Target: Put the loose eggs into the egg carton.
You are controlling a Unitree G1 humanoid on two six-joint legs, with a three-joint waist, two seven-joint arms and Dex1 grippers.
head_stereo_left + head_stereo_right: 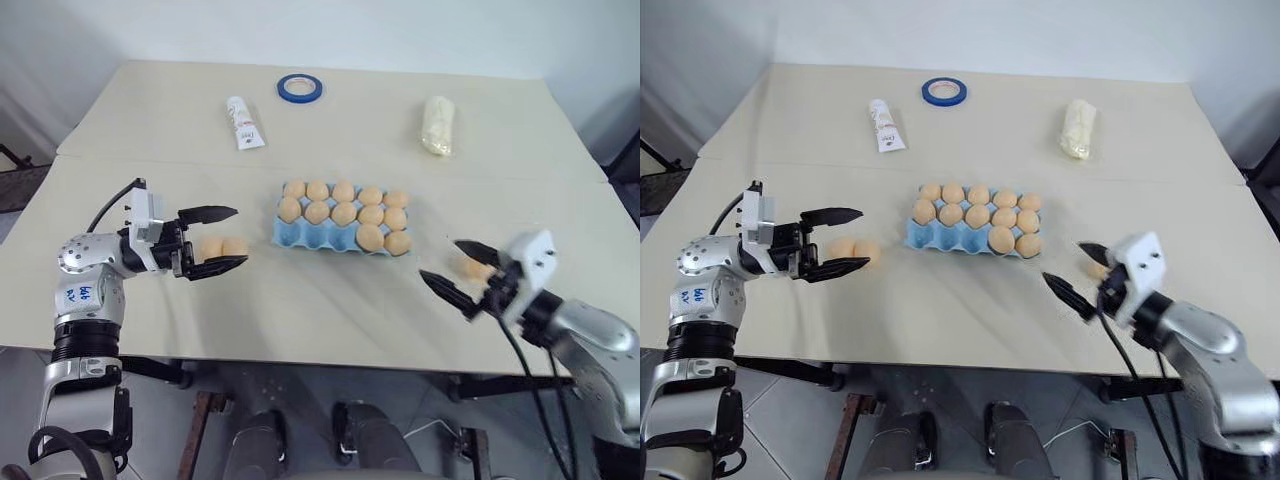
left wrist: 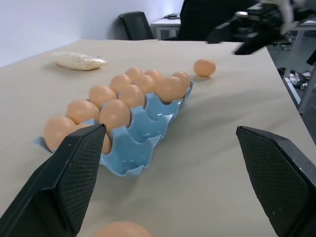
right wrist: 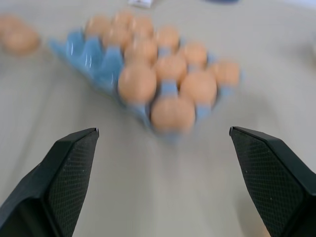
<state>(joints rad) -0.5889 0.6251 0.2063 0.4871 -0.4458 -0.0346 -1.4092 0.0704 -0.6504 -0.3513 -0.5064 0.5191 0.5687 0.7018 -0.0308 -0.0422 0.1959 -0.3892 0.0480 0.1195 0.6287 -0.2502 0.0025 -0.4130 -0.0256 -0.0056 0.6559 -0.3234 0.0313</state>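
With both black two-fingered hands, left [image 1: 212,240] and right [image 1: 462,269], spread empty, a careless closure could roll the smooth tan loose eggs [image 1: 222,247] across the beige counter [image 1: 180,120], away from the light blue moulded egg carton [image 1: 300,237].

Open left tool [image 2: 173,182] faces egg carton [image 2: 143,136] — one loose egg [image 2: 204,67] beyond.

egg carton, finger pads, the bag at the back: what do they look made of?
Egg carton: probably thin moulded plastic, since the light blue cups are smooth with a faint sheen.
Fingers of the left gripper: black, probably rubber or plastic, with a fine cross-hatched matte grip face.
Bag: likely clear plastic film over a lumpy cream filling; the contents are unclear.
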